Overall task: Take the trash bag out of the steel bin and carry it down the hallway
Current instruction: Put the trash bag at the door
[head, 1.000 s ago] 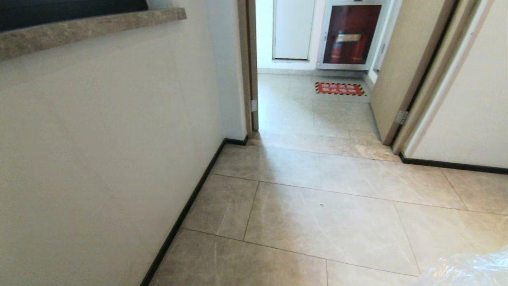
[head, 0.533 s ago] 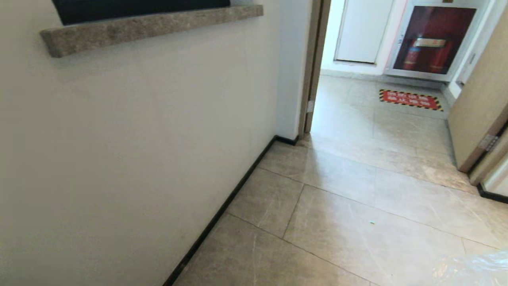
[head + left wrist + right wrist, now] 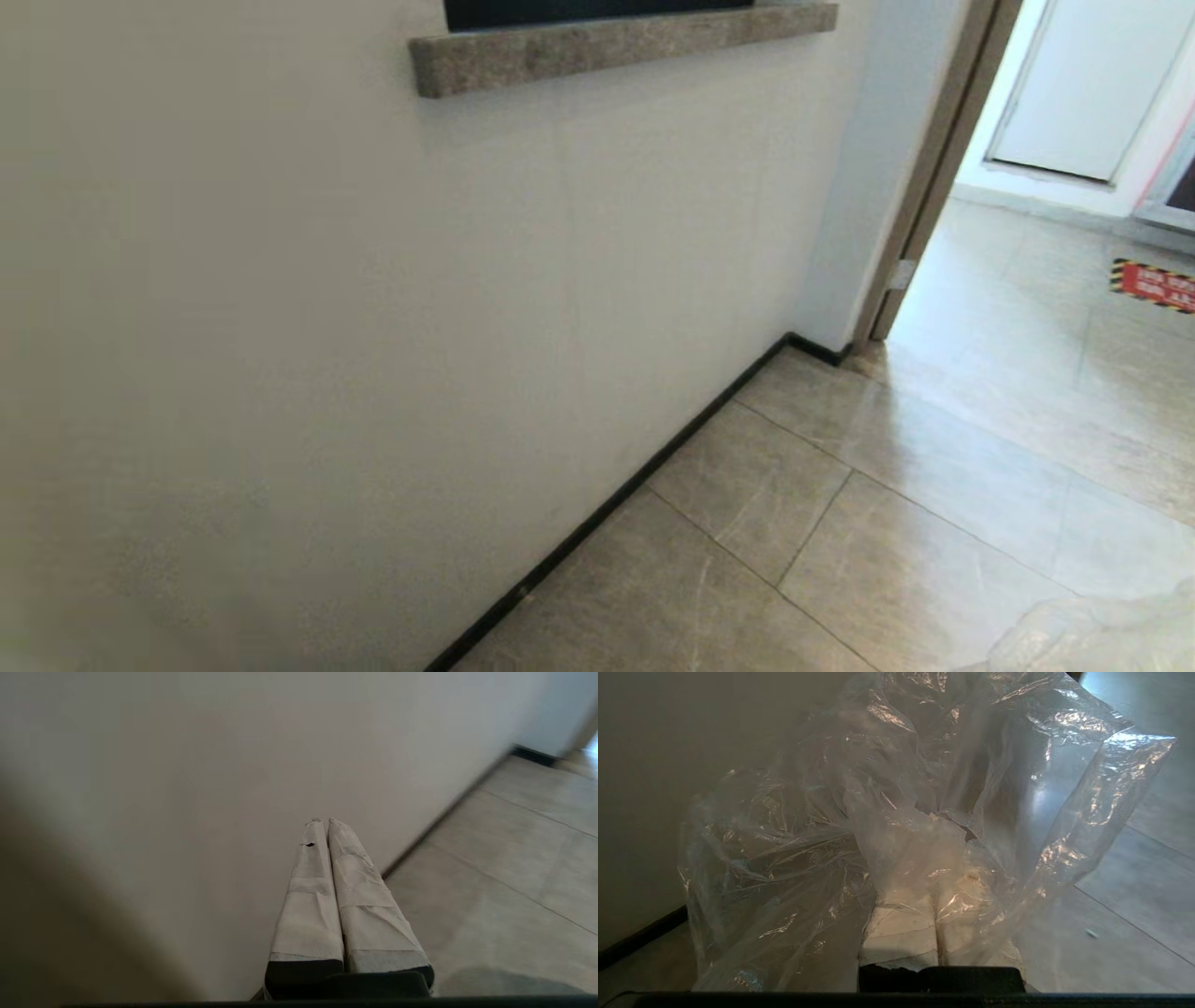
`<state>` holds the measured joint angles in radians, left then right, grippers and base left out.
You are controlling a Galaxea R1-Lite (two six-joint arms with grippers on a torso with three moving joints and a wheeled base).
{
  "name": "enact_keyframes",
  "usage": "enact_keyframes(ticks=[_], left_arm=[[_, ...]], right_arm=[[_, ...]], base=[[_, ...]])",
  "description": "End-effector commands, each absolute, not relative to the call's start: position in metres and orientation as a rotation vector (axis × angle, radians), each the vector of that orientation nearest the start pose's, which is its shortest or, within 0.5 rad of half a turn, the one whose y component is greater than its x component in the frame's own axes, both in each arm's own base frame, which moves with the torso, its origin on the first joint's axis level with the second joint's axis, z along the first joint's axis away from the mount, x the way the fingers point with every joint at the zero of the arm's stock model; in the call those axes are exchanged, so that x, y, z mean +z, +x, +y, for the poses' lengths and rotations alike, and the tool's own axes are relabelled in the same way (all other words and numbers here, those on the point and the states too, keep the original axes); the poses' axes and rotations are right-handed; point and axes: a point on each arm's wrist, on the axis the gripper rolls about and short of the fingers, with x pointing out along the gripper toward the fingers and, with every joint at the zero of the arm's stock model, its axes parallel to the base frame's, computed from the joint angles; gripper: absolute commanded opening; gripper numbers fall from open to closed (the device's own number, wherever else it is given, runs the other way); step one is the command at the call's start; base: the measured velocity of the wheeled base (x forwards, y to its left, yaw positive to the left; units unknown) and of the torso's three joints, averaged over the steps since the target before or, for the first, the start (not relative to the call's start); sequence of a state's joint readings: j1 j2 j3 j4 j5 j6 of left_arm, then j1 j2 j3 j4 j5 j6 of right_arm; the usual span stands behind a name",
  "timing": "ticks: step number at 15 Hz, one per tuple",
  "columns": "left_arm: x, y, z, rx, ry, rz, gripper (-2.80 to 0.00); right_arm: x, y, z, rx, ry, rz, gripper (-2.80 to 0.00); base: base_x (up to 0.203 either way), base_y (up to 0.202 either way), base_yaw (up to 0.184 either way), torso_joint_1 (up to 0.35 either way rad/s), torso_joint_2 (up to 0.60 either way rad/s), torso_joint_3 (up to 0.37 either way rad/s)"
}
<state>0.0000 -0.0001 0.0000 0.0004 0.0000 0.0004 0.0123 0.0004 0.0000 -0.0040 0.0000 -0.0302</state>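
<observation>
The trash bag, thin, clear and crinkled, billows in front of my right gripper and drapes over its taped fingers, which are shut on the plastic. One corner of the bag shows at the lower right of the head view, above the hallway floor tiles. My left gripper is shut with nothing in it and points at the white wall, close to it. The steel bin is out of view.
A white wall with a stone ledge fills the left and centre. A black baseboard runs along its foot. At the right a brown door frame opens onto more tiles, a red floor sign and a white door.
The whole head view has swung towards the wall: the doorway, ledge and floor sign slid to the right. The bag keeps its place in the lower right corner.
</observation>
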Motion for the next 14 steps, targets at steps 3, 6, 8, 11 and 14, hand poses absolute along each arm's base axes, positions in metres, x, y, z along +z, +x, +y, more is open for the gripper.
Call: enact_keyframes(ticks=[3,6,8,11,14], left_arm=[[0.0755,-0.0228,0.0000,0.000,0.000,0.000,-2.80],[0.0755,-0.0228,0.0000,0.000,0.000,0.000,-2.80],[0.0755,-0.0228,0.0000,0.000,0.000,0.000,-2.80],[0.0755,-0.0228,0.0000,0.000,0.000,0.000,-2.80],[0.0755,-0.0228,0.0000,0.000,0.000,0.000,-2.80]], right_arm=[[0.0755,-0.0227,-0.0003,0.012,-0.031,-0.003,-2.80],[0.0755,-0.0227,-0.0003,0.012,-0.031,-0.003,-2.80],[0.0755,-0.0227,-0.0003,0.012,-0.031,-0.003,-2.80],[0.0755,-0.0227,-0.0003,0.012,-0.031,-0.003,-2.80],[0.0752,-0.0226,-0.0003,0.011,-0.029,0.001,-2.80]], base=[[0.000,-0.010,0.174,0.001,0.00,0.003],[0.001,-0.009,0.172,0.001,0.00,0.002],[0.001,-0.009,0.173,0.001,0.00,0.003],[0.002,-0.007,0.172,0.003,0.00,0.004],[0.001,-0.010,0.166,0.000,0.00,0.003]])
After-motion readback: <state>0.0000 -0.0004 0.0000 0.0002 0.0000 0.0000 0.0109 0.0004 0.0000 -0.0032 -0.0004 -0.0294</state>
